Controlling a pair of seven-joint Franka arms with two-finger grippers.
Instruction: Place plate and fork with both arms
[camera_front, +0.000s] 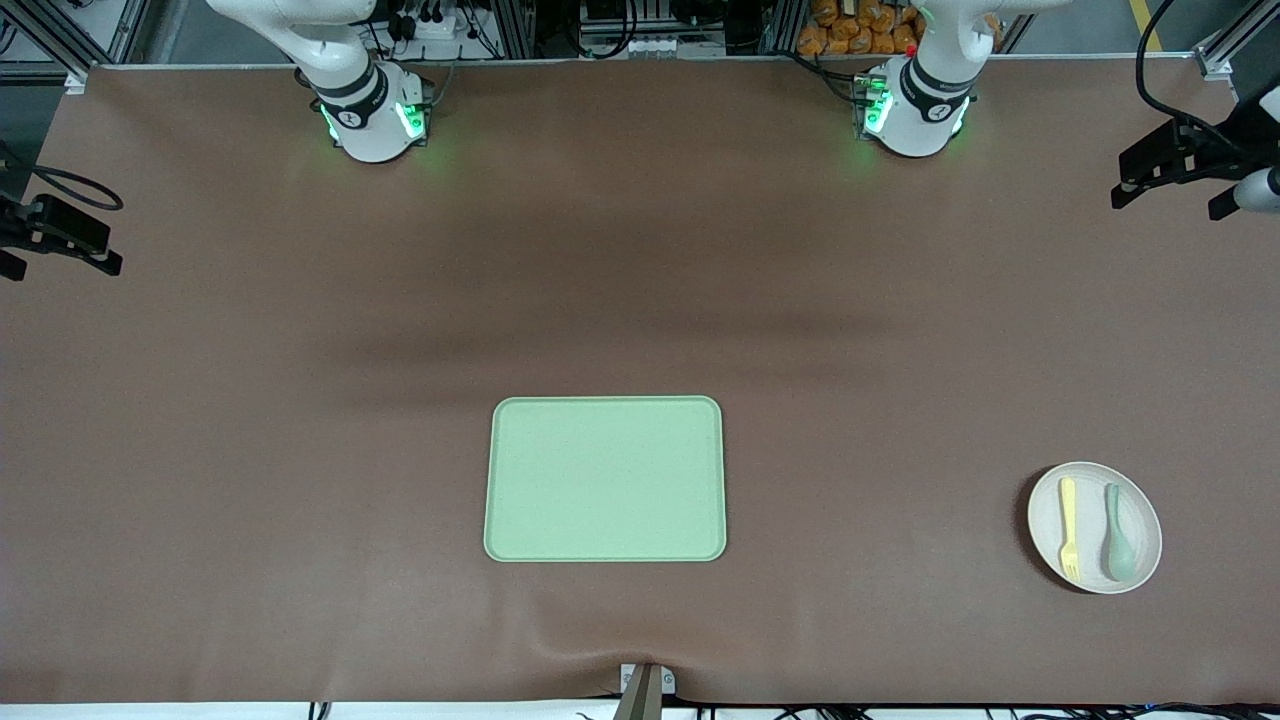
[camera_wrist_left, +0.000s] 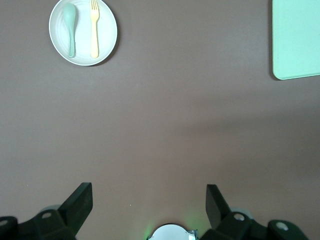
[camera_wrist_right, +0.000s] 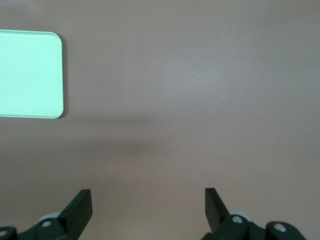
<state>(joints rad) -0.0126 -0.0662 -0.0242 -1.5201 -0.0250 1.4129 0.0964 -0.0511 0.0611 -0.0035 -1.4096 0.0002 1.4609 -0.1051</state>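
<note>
The off-white plate sits near the front edge at the left arm's end of the table. On it lie the pale-yellow fork and a grey-green spoon, side by side. The left wrist view shows the plate, the fork and the spoon far from my left gripper, which is open and empty, high over bare table by its base. My right gripper is open and empty, high over bare table. Both grippers show in the front view.
A light-green tray lies empty in the middle, toward the front edge; it also shows in the left wrist view and the right wrist view. My black grippers hang at both table ends.
</note>
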